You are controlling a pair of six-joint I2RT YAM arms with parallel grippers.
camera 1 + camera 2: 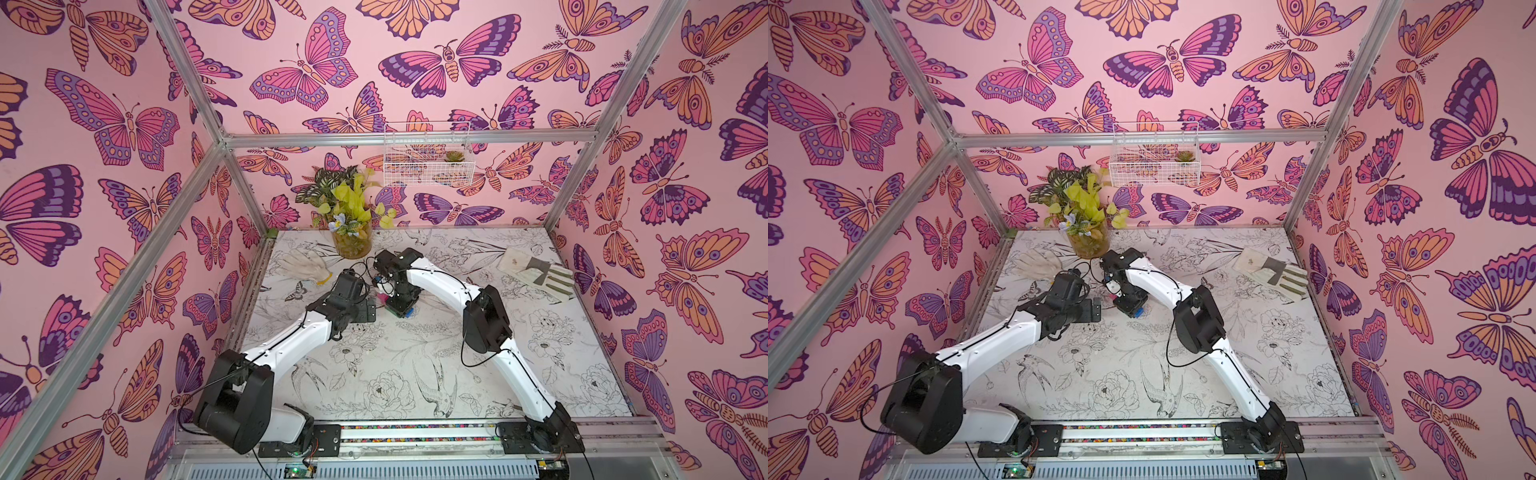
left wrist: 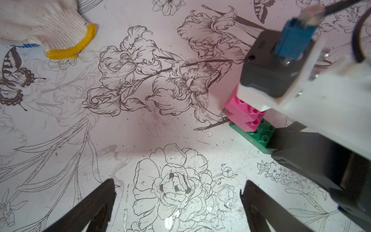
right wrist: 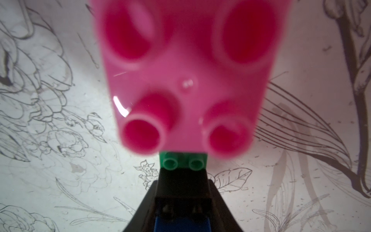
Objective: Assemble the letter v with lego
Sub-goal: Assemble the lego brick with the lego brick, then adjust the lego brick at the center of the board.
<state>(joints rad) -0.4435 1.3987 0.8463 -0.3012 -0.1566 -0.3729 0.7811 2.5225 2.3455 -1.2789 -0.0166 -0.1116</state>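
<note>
Lego sits near the middle of the bench, between our two arms. From what shows, it reads as the letter v built up. A green brick lies flat on the bench as the bottom, and the pink arm steps up from one end. A black brick and a blue brick rise from the other end. Our right hand comes down from above and is clamped on the black brick, with the blue one lodged between the same fingers (its wrist view shows little else of that end). Our left hand hangs low over bare bench, its fingers spread wide and nothing between them.

The next move turns on how the letter lies between the hands. The green brick's long axis runs across from one arm's side to the other, with the pink end toward the left hand and the black-and-blue end under the right. In both top views the pink arm lies just beside the left hand, off to its side rather than between its fingers. We judge the building close to done. The next step likely asks the right hand to press home or let go straight upward, lest it drag the letter over. The left hand is the nearer one to steady the pink end.
</note>
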